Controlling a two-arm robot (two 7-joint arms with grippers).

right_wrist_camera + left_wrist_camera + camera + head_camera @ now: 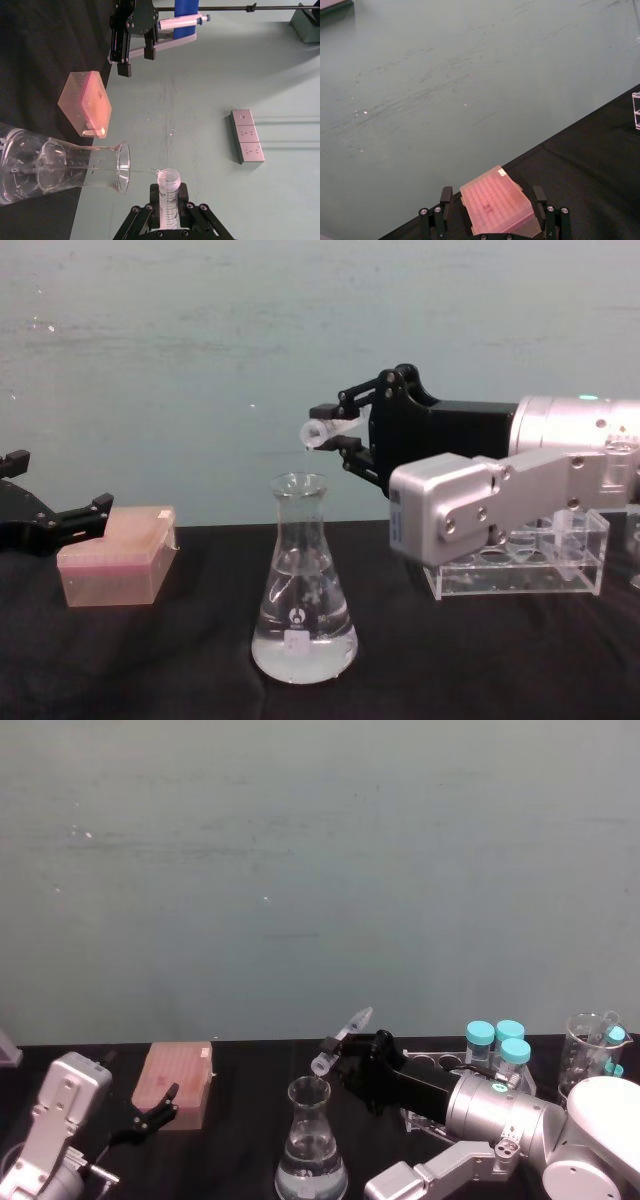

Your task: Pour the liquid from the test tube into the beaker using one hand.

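Bench [150,670] spans our front, black and matte. At its middle stands the beaker [303,580], and the pink tip box [115,555] lies well off to our left. There our left gripper [492,194] hangs low by the box, fingers apart. Our right gripper [345,435] hovers above the beaker, clamped on the test tube [322,432], which is tipped rim-down over the beaker's mouth. Clear liquid [303,655] pools in the beaker's base.

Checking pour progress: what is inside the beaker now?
The beaker holds clear liquid pooled in its wide base; a thin stream runs down through its neck. The test tube, tilted over its mouth, is partly hidden by the right gripper.
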